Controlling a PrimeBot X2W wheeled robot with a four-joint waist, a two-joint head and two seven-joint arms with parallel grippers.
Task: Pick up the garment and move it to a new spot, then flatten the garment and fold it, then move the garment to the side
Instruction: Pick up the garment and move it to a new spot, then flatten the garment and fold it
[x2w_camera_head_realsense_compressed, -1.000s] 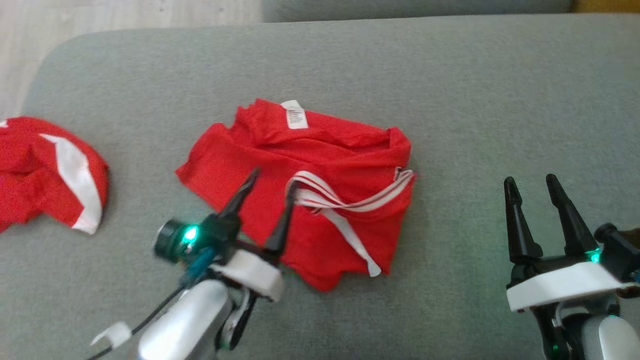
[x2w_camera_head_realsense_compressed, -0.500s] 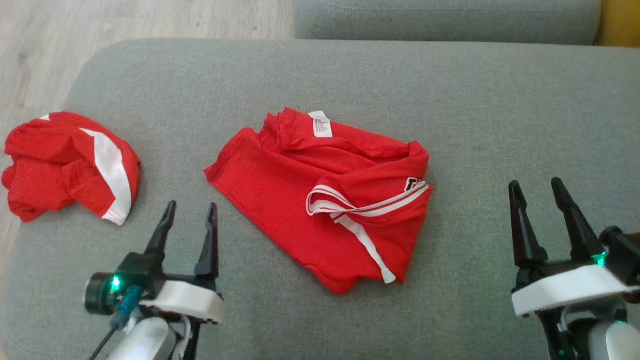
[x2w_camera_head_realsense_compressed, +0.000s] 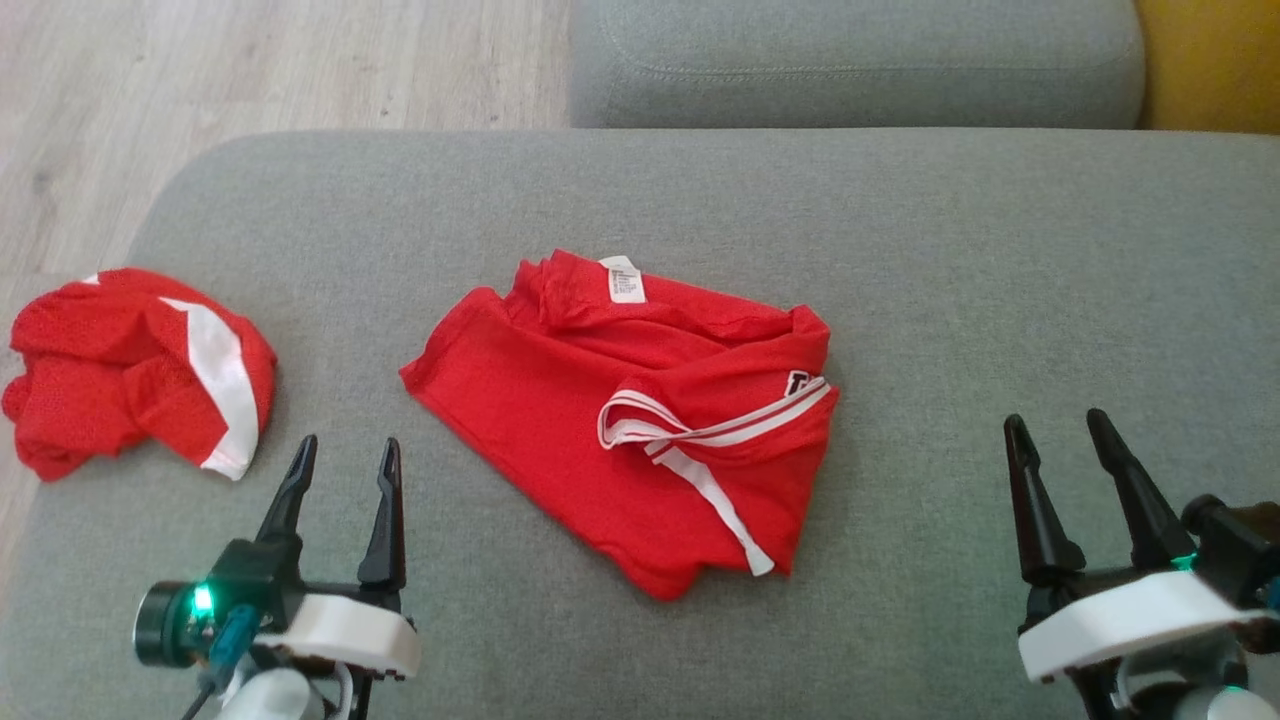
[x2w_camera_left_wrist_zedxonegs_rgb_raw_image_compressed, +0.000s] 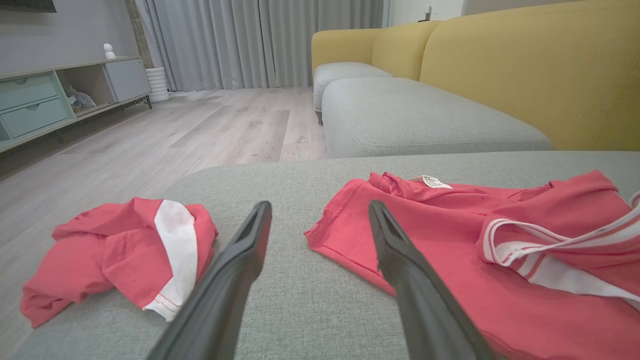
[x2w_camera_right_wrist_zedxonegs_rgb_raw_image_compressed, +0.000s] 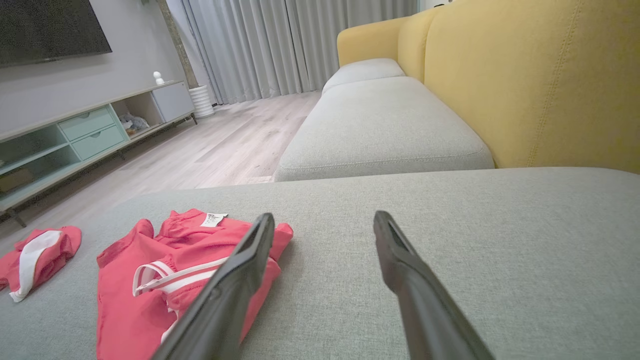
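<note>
Grey sofa cushion (x2w_camera_head_realsense_compressed: 900, 300), backed by yellow upholstery (x2w_camera_right_wrist_zedxonegs_rgb_raw_image_compressed: 550, 75) and bordered on its far left by pale wood floor (x2w_camera_head_realsense_compressed: 200, 70), carries the red garment (x2w_camera_head_realsense_compressed: 530, 400) near its middle, loosely folded, with a white label (x2w_camera_head_realsense_compressed: 624, 279) showing at the far edge and white striped trim (x2w_camera_head_realsense_compressed: 700, 430) across its right half. A second red piece with a white band (x2w_camera_head_realsense_compressed: 110, 350) lies bunched at the cushion's left end, well apart from the first. The left tool (x2w_camera_head_realsense_compressed: 349, 443) sits over the near part of the cushion between the two pieces, its fingers spread and gripping nothing, the garment's left corner just beside its right finger in the left wrist view. The right tool (x2w_camera_head_realsense_compressed: 1056, 418) is over bare cushion to the right of the garment, fingers likewise spread and empty. Across the floor, a low cabinet (x2w_camera_left_wrist_zedxonegs_rgb_raw_image_compressed: 30, 100) has two closed drawers and one open compartment (x2w_camera_left_wrist_zedxonegs_rgb_raw_image_compressed: 82, 92) holding a small heap too blurred to identify.
</note>
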